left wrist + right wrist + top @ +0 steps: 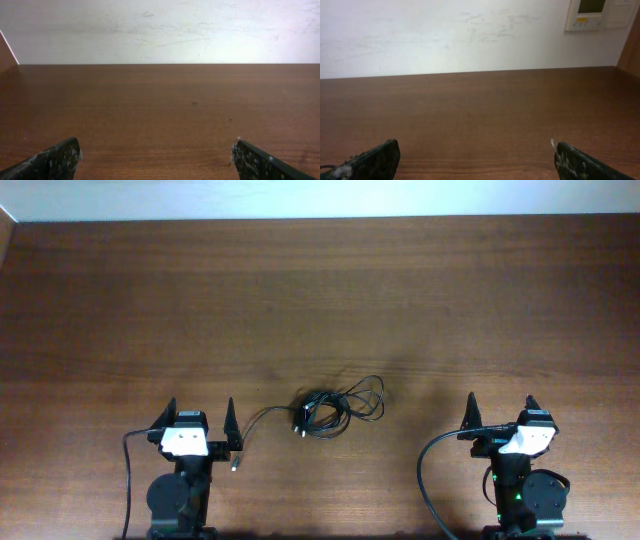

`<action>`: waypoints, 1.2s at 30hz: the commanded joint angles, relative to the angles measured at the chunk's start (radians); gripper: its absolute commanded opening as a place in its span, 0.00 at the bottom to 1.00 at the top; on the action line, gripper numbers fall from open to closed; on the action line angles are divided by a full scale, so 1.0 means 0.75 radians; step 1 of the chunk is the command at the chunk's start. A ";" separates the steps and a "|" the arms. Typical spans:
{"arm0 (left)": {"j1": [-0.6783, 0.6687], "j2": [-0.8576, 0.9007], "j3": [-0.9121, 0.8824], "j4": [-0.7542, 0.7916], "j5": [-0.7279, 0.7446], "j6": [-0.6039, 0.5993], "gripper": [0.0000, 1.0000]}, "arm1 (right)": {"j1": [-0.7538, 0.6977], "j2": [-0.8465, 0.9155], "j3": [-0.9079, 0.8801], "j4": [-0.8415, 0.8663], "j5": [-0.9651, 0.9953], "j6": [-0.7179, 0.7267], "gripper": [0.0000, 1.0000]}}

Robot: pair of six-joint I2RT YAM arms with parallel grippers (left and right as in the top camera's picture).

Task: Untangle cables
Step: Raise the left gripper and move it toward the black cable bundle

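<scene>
The cables [330, 406] lie as a knotted black bundle of thin loops on the brown table [320, 300], near the front, midway between the two arms. One strand trails left from the bundle and ends in a small plug [235, 466] close to the left arm. My left gripper [200, 408] stands open left of the bundle, nothing between its fingers [60, 159]. Well to the right of the bundle, my right gripper [501, 404] is open too, and its fingers [580, 162] are apart with only table between them. Neither wrist view shows the cables.
A white wall [160, 30] runs behind the table's far edge. A wall panel [600, 14] hangs at the upper right in the right wrist view. Thicker black arm cables [428, 470] loop beside each arm base.
</scene>
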 commanded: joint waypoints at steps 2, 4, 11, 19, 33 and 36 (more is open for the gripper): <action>0.002 0.004 -0.001 0.003 0.026 -0.014 0.99 | 0.009 -0.005 -0.006 -0.009 0.006 0.010 0.98; 0.002 0.004 -0.001 0.004 0.026 -0.014 0.99 | 0.008 -0.005 -0.006 -0.009 0.006 0.010 0.98; 0.002 0.004 0.003 0.053 0.170 -0.015 0.99 | 0.008 -0.005 -0.006 -0.009 0.006 0.010 0.98; 0.002 0.018 0.310 -0.194 0.231 -0.049 0.99 | 0.009 -0.005 -0.006 -0.009 0.006 0.010 0.98; 0.002 0.761 1.159 -0.743 0.518 -0.033 0.99 | 0.009 -0.005 -0.006 -0.009 0.006 0.010 0.98; 0.002 0.973 1.363 -0.927 0.520 -0.028 0.99 | 0.009 -0.005 -0.006 -0.009 0.007 0.010 0.98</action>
